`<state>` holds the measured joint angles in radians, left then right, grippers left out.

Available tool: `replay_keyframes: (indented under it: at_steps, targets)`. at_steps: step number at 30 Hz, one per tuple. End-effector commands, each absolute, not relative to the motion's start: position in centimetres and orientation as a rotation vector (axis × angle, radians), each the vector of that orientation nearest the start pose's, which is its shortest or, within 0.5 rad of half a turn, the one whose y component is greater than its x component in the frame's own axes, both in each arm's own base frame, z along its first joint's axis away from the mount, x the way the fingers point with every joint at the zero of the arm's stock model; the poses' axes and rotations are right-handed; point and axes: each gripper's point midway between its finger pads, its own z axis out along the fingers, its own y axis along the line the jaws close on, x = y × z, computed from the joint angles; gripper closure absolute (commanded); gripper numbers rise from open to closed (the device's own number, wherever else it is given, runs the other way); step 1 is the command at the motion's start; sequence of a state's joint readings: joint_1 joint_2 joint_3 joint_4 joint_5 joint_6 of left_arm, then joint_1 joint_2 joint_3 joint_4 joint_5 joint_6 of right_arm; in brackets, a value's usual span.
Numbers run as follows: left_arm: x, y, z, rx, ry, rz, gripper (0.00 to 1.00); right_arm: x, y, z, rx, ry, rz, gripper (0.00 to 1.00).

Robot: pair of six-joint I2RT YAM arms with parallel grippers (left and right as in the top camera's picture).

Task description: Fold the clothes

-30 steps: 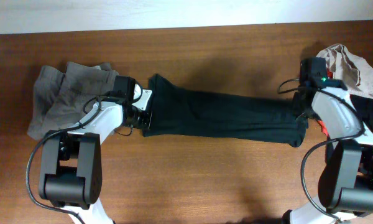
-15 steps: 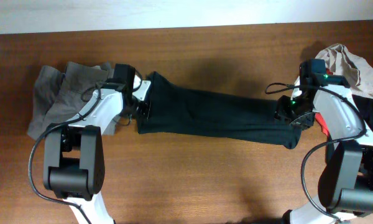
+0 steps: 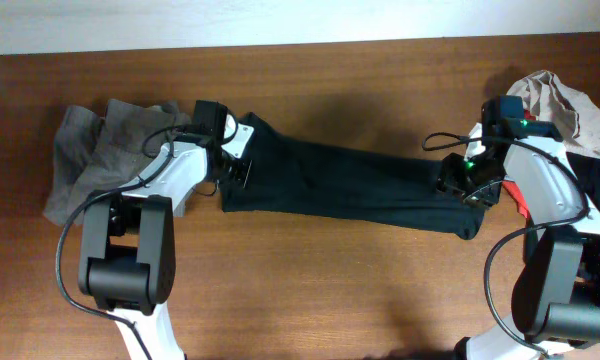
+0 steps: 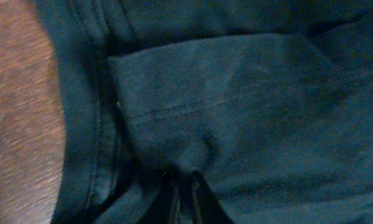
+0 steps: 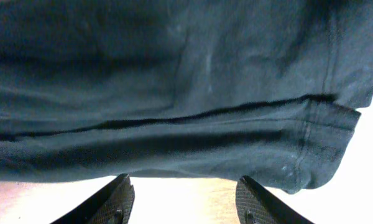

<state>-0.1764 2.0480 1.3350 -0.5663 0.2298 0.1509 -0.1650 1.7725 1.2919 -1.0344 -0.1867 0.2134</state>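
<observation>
One black shirt lies stretched across the centre of the overhead frame. At its left end the left gripper is pinched closed on cloth; at its right end the right gripper stands spread, holding nothing. For a clean fold, the right should likely seize the hem first, keeping tension even. One grey garment at left, one mixed heap at right

We see a plain black shirt on a brown wood-grain table, with grey trousers to its left and beige cloth to its right.
</observation>
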Motion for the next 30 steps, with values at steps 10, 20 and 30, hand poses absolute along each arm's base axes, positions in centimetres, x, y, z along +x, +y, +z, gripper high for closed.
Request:
replay_keyframes:
  at_steps: [10, 20, 30]
  targets:
    - [39.0, -1.5, -5.2, -0.096, 3.072, 0.194, 1.0, 32.5, -2.7, 6.7, 0.603, 3.045, 0.267, 0.36]
    - [38.9, -0.3, -5.3, -0.203, 3.076, 0.147, 0.99, 33.3, -4.5, 5.5, 0.636, 3.015, 0.313, 0.21]
    - [39.0, -1.1, -5.3, -0.178, 3.074, 0.133, 0.98, 31.7, 0.2, 3.6, 0.295, 3.125, 0.717, 0.37]
